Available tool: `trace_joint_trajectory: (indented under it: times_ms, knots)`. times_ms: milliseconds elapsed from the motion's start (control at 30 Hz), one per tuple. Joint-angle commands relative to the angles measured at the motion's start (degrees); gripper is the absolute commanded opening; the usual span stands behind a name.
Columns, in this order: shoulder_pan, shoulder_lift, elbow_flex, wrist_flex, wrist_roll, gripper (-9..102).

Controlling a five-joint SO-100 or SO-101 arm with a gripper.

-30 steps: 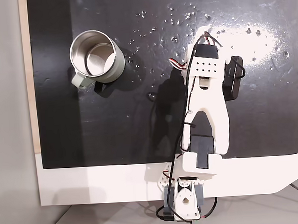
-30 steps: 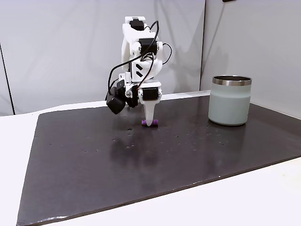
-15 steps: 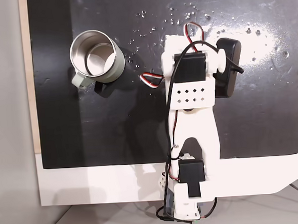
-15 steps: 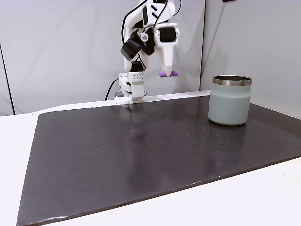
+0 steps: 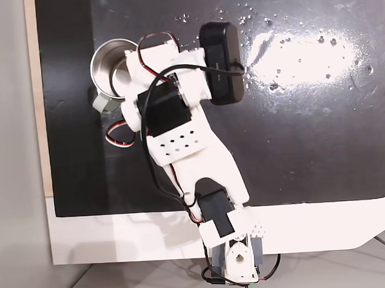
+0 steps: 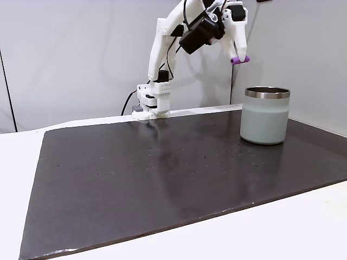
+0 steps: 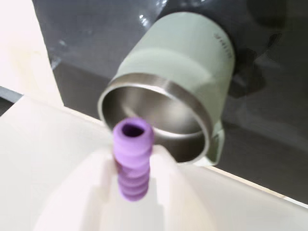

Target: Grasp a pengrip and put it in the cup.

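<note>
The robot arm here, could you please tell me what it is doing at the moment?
The arm's pincer is shut on a purple pengrip and holds it in the air, above the cup on the black mat. In the wrist view the pengrip sits between the fingers with the cup's open mouth just beyond. It has not been dropped in.

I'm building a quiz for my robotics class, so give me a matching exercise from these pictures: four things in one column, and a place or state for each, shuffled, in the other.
Things:
1. pengrip
2. cup
3. gripper
4. black mat

Places or states:
A. standing upright on the mat, nothing in it
B. lying flat, covering most of the white table
C. held up in the air, purple and ribbed
D. raised near the cup's rim, shut on something small

Pairs: 1-C, 2-A, 3-D, 4-B
</note>
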Motion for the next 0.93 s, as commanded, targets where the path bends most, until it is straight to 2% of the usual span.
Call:
trace_joint_trajectory:
  times_ms: [0, 233, 500, 567, 667, 900]
  knots:
    - [-2.6, -2.8, -7.2, -1.8, -0.4, 0]
    - [-6.7, -10.5, -15.0, -4.3, -0.4, 0]
    - [-9.6, -14.1, -15.9, -4.6, -0.1, 0]
    - [-9.7, -14.2, -15.9, -4.6, -0.1, 5]
    - [-9.4, -14.2, -16.3, -4.5, -0.3, 20]
    - [-9.1, -13.3, -16.1, -4.0, -0.3, 22]
